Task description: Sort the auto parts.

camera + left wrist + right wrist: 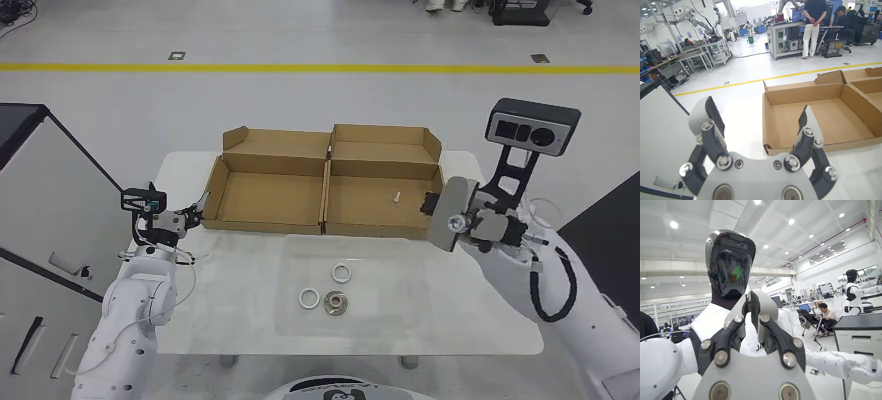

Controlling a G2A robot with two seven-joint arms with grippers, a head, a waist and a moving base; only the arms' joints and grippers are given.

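Two white rings [342,272] [309,298] and a grey metal part [335,304] lie on the white table [230,300], in front of two open cardboard boxes. The left box [268,198] [821,117] has nothing in it. A small white part [397,197] lies in the right box [375,210]. My left gripper [195,215] [757,106] is open and holds nothing; it hovers just outside the left box's outer wall. My right gripper [440,208] [748,297] is shut on a small shiny metal part, raised at the right box's outer edge and tilted up, away from the table.
A faint clear sheet [300,262] lies under the rings and the metal part. Box flaps [275,140] stand up along the far side. A grey cabinet [40,190] stands left of the table. Bare tabletop lies in front of the parts.
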